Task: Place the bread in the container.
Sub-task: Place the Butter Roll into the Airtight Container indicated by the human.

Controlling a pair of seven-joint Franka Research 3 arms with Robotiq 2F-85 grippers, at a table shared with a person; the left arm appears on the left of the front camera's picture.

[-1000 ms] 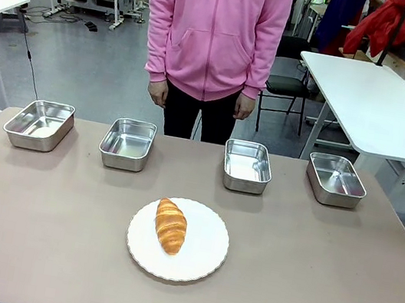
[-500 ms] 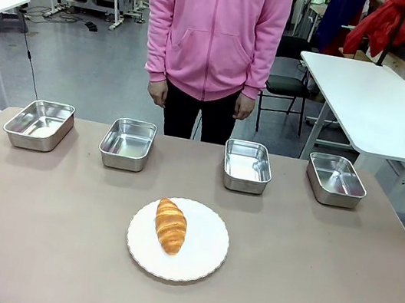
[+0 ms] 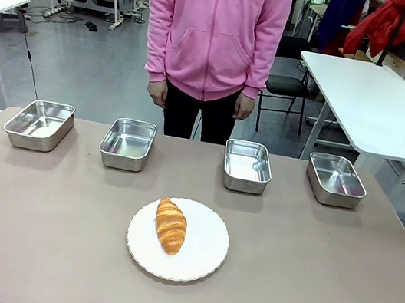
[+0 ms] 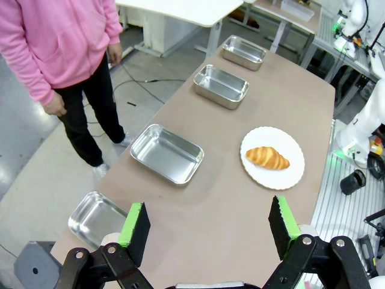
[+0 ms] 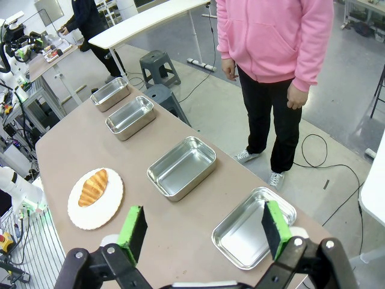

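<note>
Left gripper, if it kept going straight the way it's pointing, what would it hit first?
Probably bare tabletop: the left gripper, jaws open, points at the stretch between a steel tray and the plate holding the croissant. Depth is unclear, so it could clip the tray's rim.

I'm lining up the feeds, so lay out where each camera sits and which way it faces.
Front view: fixed on the robot's side, looking across the table at the person, whose torso and hands show beyond four trays.
Left wrist view: high over the table's left end, looking down along it past the open left gripper.
Right wrist view: high over the right end, looking down past the open right gripper.
Shared: all three show the croissant on the plate, the trays and the person.
</note>
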